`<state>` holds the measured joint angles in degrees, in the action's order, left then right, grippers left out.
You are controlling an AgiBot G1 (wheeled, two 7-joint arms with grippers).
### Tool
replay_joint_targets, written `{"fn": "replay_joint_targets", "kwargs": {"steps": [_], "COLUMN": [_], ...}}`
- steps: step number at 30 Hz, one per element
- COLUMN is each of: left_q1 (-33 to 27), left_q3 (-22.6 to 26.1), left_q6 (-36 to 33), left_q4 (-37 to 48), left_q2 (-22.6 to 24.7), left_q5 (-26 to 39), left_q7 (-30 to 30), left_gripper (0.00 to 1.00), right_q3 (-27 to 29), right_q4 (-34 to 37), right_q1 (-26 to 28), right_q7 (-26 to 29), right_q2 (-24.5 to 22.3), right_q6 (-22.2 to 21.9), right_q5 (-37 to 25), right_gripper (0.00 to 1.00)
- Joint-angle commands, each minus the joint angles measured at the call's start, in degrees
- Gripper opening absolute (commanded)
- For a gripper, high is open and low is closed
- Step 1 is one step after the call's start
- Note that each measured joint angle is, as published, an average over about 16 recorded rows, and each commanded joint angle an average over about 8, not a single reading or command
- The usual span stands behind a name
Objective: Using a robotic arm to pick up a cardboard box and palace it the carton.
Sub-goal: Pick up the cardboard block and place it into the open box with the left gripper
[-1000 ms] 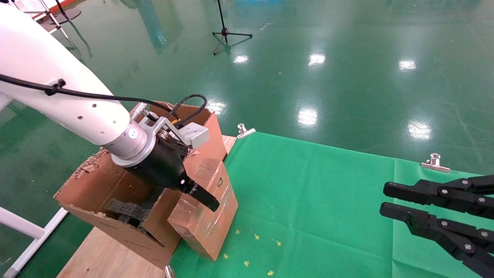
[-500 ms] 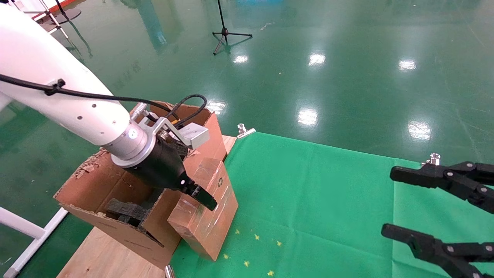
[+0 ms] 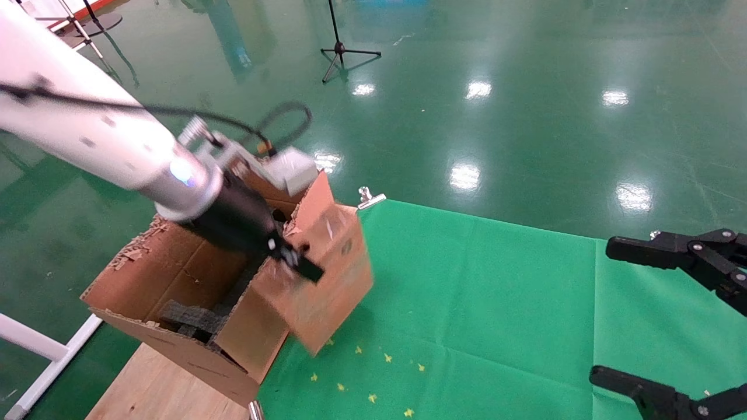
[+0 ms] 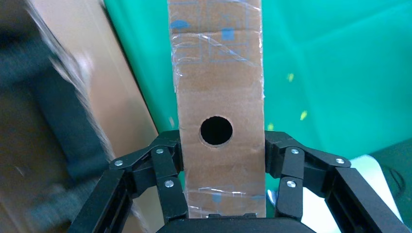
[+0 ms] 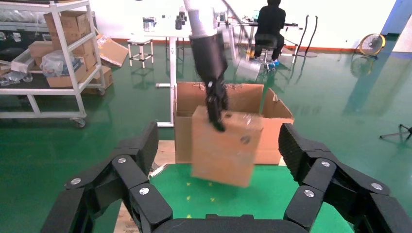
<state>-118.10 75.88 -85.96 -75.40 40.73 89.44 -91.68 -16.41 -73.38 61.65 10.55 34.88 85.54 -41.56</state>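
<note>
Here the robotic arm's left gripper (image 3: 295, 263) is clamped on the cardboard box (image 3: 318, 280), one finger (image 4: 167, 182) pressed against each side face. The box hangs tilted, clear of the green cloth (image 3: 496, 303), just beside the carton's (image 3: 175, 291) near flap. The right gripper (image 3: 665, 326) is parked at the right edge, jaws spread wide apart.

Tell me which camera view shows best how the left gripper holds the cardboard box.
The left wrist view: the left gripper clamps both sides of the cardboard box. In the head view, motion blur hides the grip. The right wrist view shows it only from afar.
</note>
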Motion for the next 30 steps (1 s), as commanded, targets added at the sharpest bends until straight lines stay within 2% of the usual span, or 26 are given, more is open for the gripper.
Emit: {"fn": "replay_joint_targets", "kwargs": {"steps": [1,9,16,21,30], "left_q1": [-1.1,-10.9,-17.2,-15.5,-7.4], "left_q3": [-0.9,-7.2,-6.6,-3.6,-1.7], "left_q6": [0.5,-0.2,-2.9,-3.5,1.5], "left_q4": [-0.1,9.1,18.9,24.6,34.5], "left_q2": [-0.9,-7.2,-9.9,-11.4,-12.0], "left_q5": [-0.7,-3.4,4.4,7.7,5.2], "left_q7": [2.6,18.9,31.8,37.3,41.1], "left_gripper": [0.0,0.0,0.0,0.0,0.0], "right_q3": [0.0,0.0,-0.1,-0.1,-0.1], "right_q4": [0.0,0.0,0.0,0.0,0.0], "right_q1": [0.0,0.0,0.0,0.0,0.0], "right_q7": [0.0,0.0,0.0,0.0,-0.1], "right_q2": [0.0,0.0,0.0,0.0,0.0], "right_q6": [0.0,0.0,0.0,0.0,0.0], "right_q5": [0.0,0.0,0.0,0.1,0.1], "right_gripper": [1.0,1.0,1.0,1.0,1.0]}}
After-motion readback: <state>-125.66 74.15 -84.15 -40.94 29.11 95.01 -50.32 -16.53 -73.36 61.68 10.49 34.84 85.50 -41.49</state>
